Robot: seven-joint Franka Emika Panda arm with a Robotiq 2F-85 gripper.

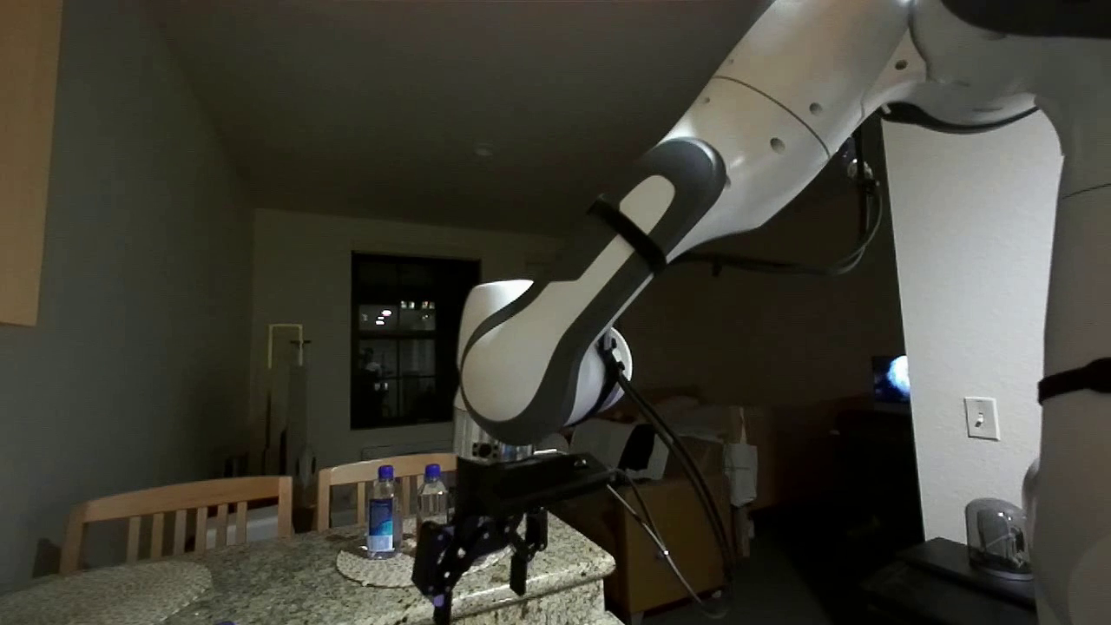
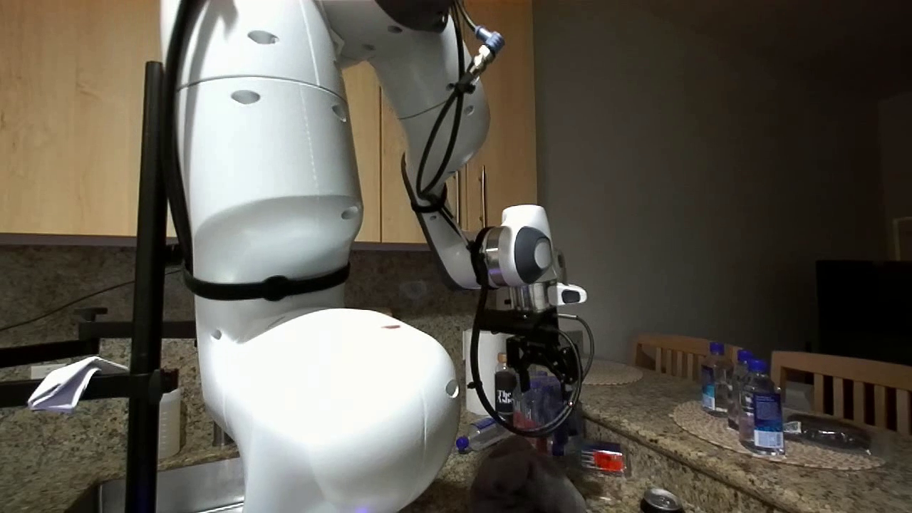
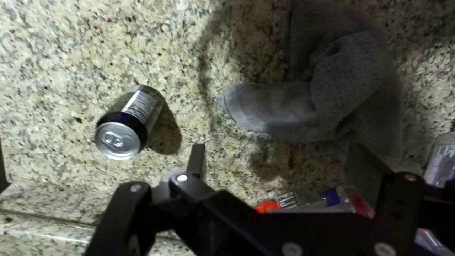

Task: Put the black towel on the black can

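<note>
Watching through the wrist view, I take the black can (image 3: 124, 124) as my landmark. It stands upright on the speckled counter (image 3: 64, 57), its silver top and pull tab in sight and a pale label on its side. To the right of the can in that view lies the towel (image 3: 352, 89), which reads dark grey to me, crumpled, one narrow end pointing toward the can, bare counter between the two. My end effector (image 3: 279, 156) has its jaws spread wide and holds nothing; in the same view it sits below and to the right of the can, though I cannot judge its height above the counter. In an exterior view the can is partly cut off at the bottom edge, with the towel to its left; a red object (image 2: 608, 461), too small to identify, lies up and left of the can, and three blue-capped bottles (image 2: 765, 417) stand to the can's right on a woven mat (image 2: 844, 462).
</note>
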